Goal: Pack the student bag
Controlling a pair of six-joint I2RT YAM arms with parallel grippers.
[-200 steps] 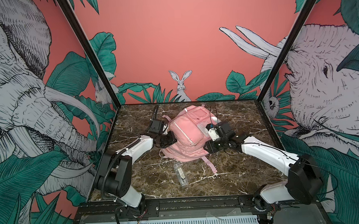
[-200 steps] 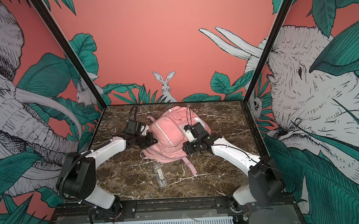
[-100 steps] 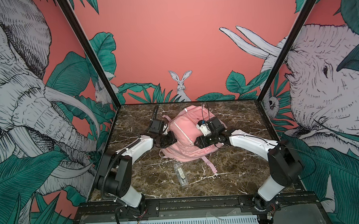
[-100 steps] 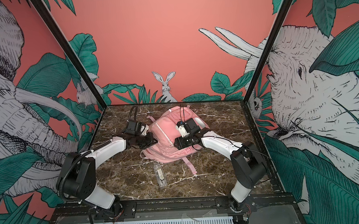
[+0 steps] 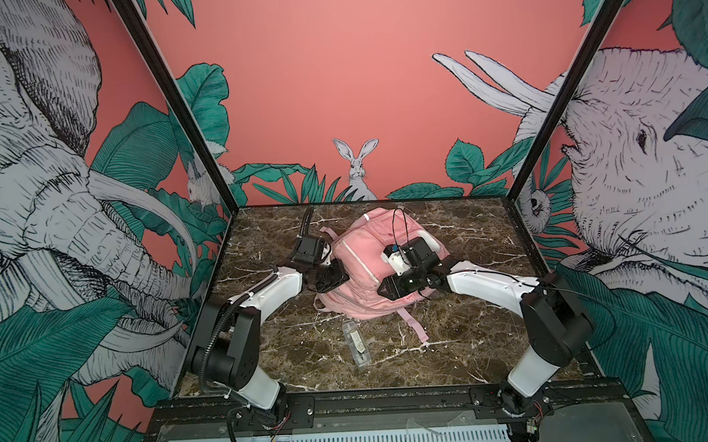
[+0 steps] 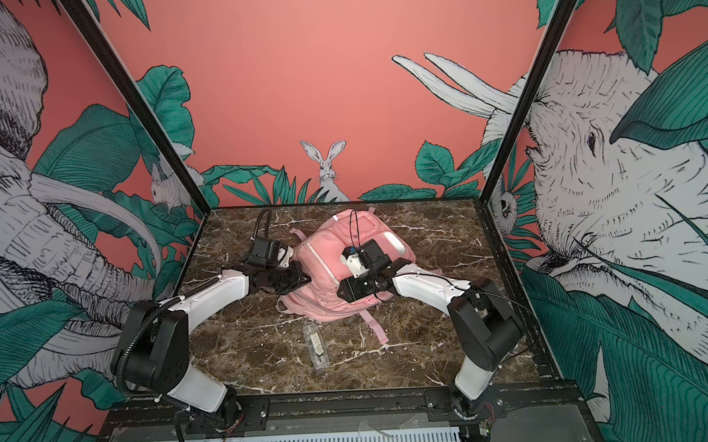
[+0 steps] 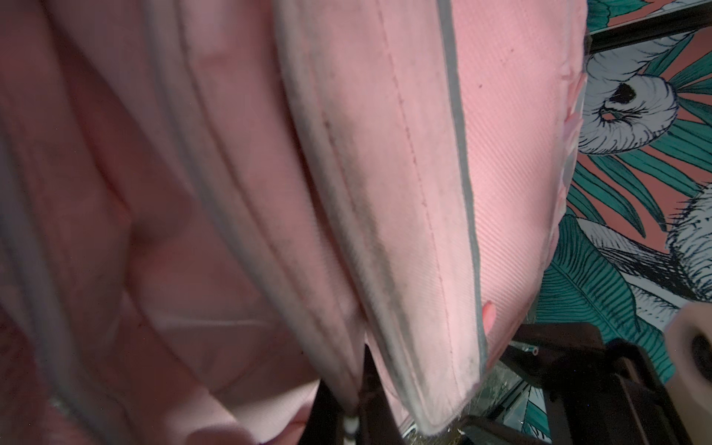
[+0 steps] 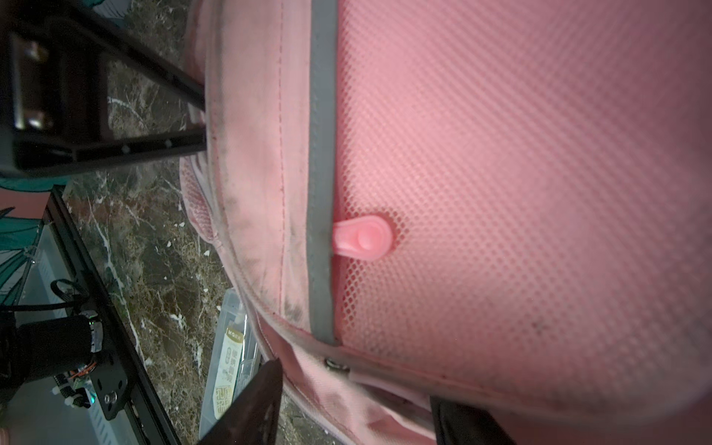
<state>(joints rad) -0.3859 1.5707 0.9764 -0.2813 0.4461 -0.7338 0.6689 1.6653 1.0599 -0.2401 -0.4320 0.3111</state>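
The student bag (image 5: pixel 361 263) lies front up on the marble table (image 5: pixel 474 328), toward the rear wall, with a clear case (image 5: pixel 356 343) just in front of it. Your left gripper (image 5: pixel 338 279) is pinched tight on the bag's side seam: use that as your anchor. Your right gripper (image 5: pixel 386 289) hovers over the mesh pocket, jaws apart and empty, near the pink zip pull (image 8: pixel 364 235). Centre the pull between the jaws and close on the tab, not the mesh. Then draw along the grey strip (image 8: pixel 321 154) — it should run smoothly only with the seam taut

Student bag (image 5: pixel 359 267) central; clear case (image 5: pixel 356 344) nearer
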